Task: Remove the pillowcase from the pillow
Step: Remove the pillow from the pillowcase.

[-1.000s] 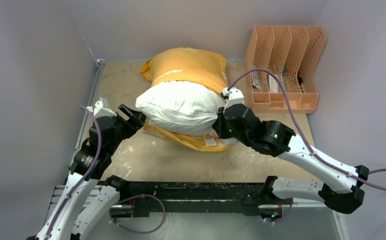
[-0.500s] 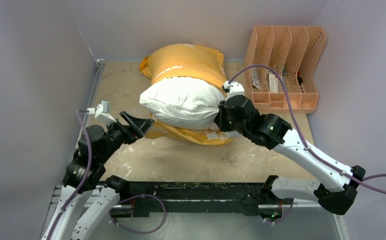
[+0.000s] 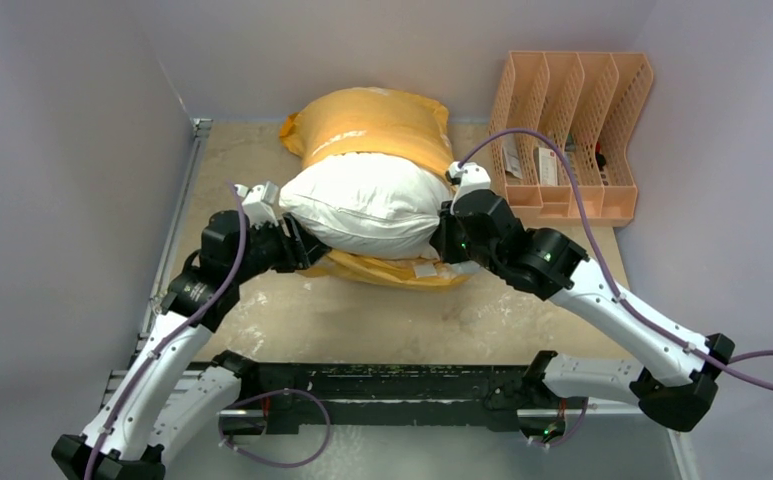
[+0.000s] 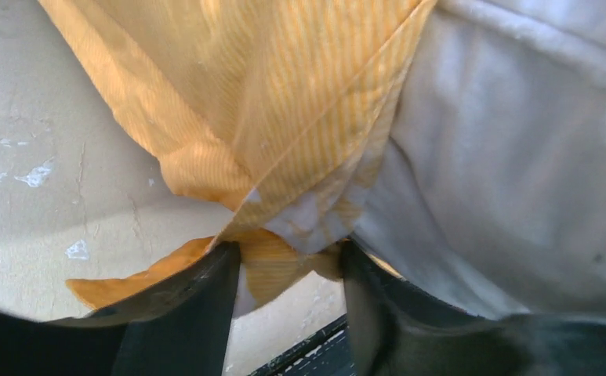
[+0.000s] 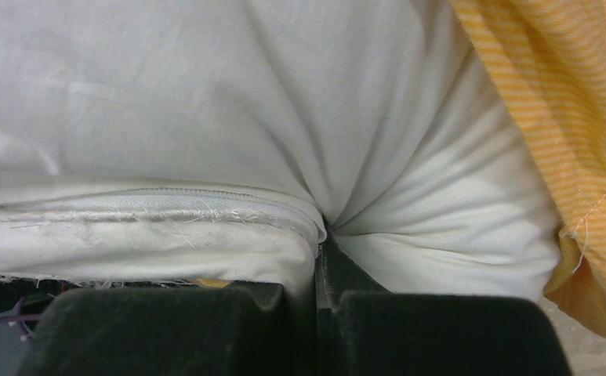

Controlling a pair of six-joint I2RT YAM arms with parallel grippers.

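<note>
At near corners, right jaws pinch pillow, left jaws straddle pillowcase hem.

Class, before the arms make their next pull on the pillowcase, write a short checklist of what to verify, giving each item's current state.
1. Right gripper shut on pillow: ok.
2. Pillowcase edge lies inside left gripper: ok.
3. Left gripper closed on it: not ok, jaws apart.
4. Left jaws clear of pillow fabric: cannot tell.
5. Desk organiser apart from right gripper: ok.
</note>
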